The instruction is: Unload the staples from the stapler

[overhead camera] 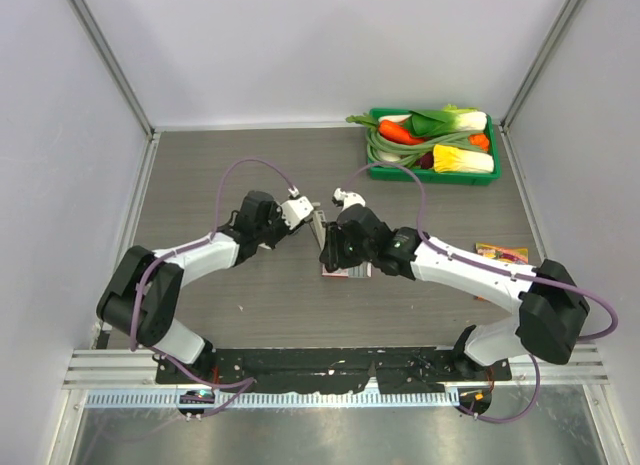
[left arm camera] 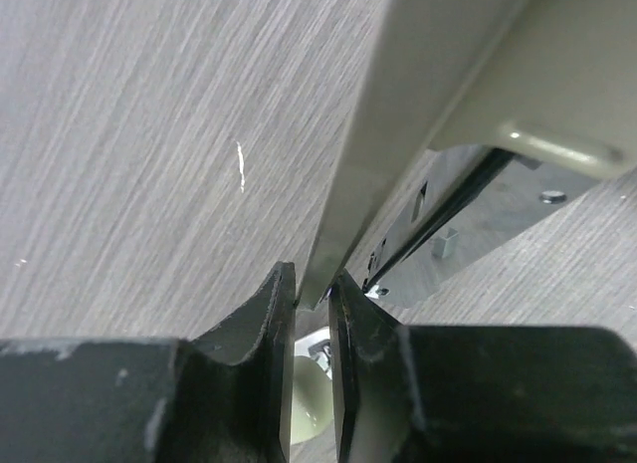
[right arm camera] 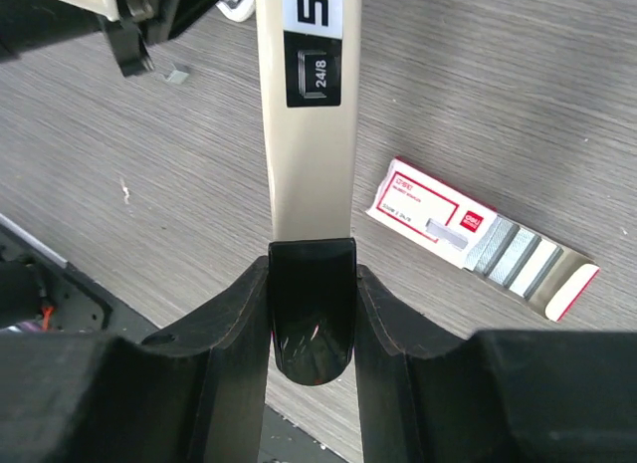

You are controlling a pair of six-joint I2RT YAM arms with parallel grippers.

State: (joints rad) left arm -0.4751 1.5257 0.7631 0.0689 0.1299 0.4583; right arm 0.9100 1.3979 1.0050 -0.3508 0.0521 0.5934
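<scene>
The stapler [overhead camera: 319,227] is held off the table between both grippers, hinged open. My left gripper [overhead camera: 308,213] is shut on the thin edge of its pale beige top cover [left arm camera: 398,115], its fingertips [left arm camera: 312,284] pinching it. The metal magazine [left arm camera: 468,199] hangs open below the cover. My right gripper [overhead camera: 327,250] is shut on the stapler's black rear end [right arm camera: 312,304]; the beige body marked 24/8 [right arm camera: 307,134] runs away from it. A tiny grey metal piece [right arm camera: 177,77] lies on the table below; I cannot tell if it is the staples.
A flat pink-and-white staple box [right arm camera: 478,239] lies open on the table just right of my right gripper, partly under it in the top view [overhead camera: 345,270]. A green tray of toy vegetables [overhead camera: 432,145] stands back right. A small coloured packet [overhead camera: 502,253] lies at right.
</scene>
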